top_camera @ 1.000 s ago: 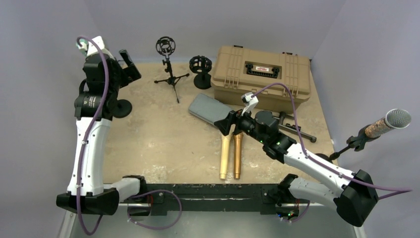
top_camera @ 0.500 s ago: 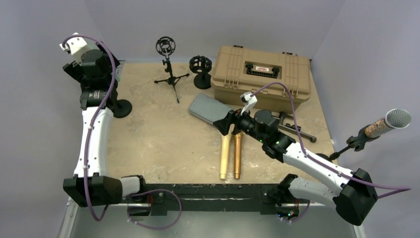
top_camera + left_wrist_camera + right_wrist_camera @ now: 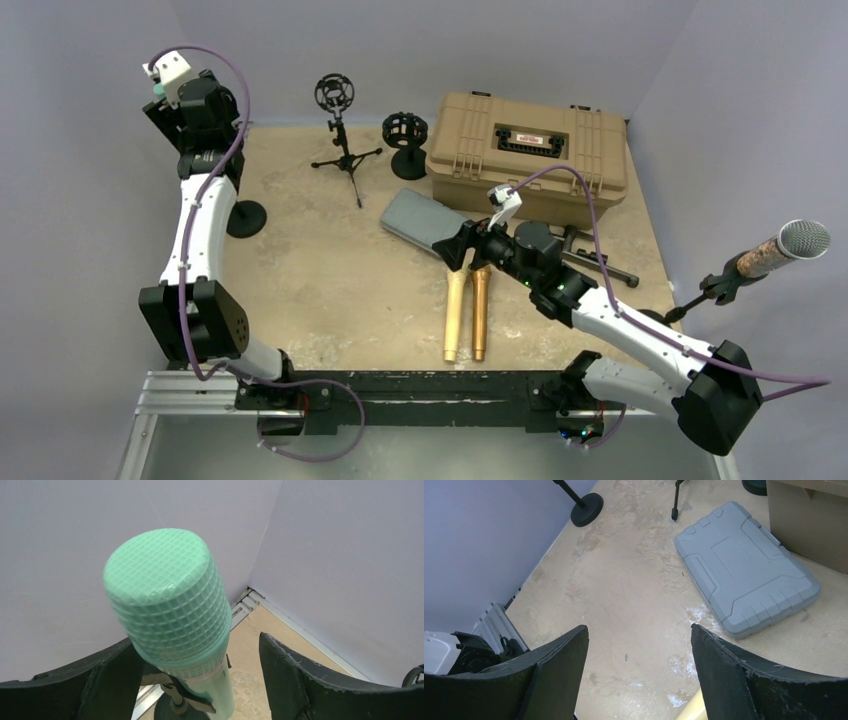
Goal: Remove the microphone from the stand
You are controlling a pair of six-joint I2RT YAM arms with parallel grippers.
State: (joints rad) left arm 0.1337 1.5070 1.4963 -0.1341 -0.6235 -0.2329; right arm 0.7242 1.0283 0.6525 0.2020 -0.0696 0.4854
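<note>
A mint-green microphone (image 3: 170, 605) sits upright in the clip (image 3: 172, 690) of a black stand. The stand's round base (image 3: 245, 218) is at the far left of the table. My left gripper (image 3: 196, 645) is open, with one jaw on each side of the microphone just below its grille head and a gap on the right side. In the top view the left gripper (image 3: 160, 100) is raised high at the back left wall, and only a bit of the green microphone (image 3: 158, 89) shows. My right gripper (image 3: 462, 250) is open and empty over mid-table; it also shows in the right wrist view (image 3: 639, 630).
Two gold microphones (image 3: 467, 312) lie below the right gripper. A grey case (image 3: 420, 220) and a tan case (image 3: 525, 145) lie behind it. A tripod shock mount (image 3: 338, 110) and a round-based mount (image 3: 405, 135) stand at the back. A silver-headed microphone on a stand (image 3: 785, 245) is at the right.
My left arm has swung back toward the left wall corner, and its gripper has turned so that it now straddles the green microphone. The right arm has not moved.
</note>
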